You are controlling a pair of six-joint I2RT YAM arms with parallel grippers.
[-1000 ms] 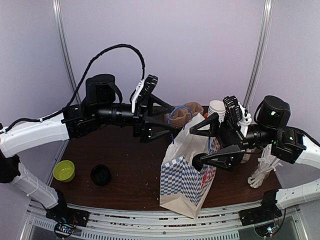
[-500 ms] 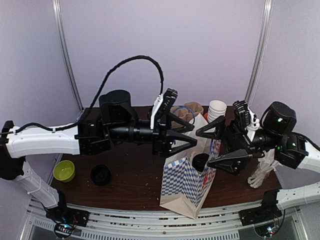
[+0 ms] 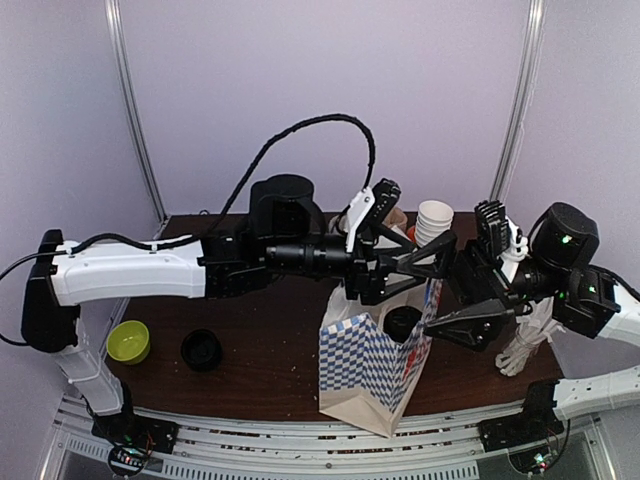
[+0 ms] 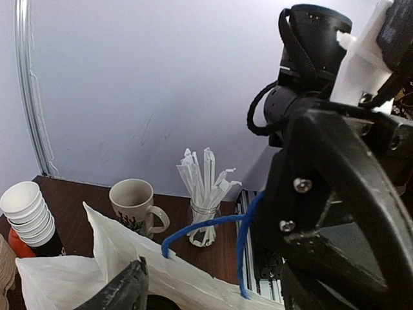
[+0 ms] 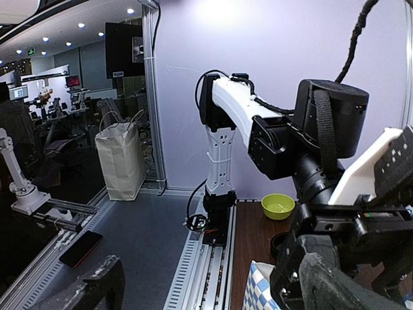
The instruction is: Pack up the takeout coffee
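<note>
A robotics lab: the dark tabletop (image 3: 270, 345) sits in a booth of plain lavender panels (image 3: 300, 90) on aluminium rails (image 3: 300, 437). Beyond lies a hall with ceiling spotlights (image 5: 84, 24), a hung screen (image 5: 122, 48) and another white robot arm (image 5: 11, 165).

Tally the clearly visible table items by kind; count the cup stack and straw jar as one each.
Paper bag: 1
Black-lidded cup, in the bag: 1
Cup stack: 1
Mug: 1
Straw jar: 1
Green bowl: 1
Black round piece: 1
Total: 7
Half-hidden items behind the bag left out.
</note>
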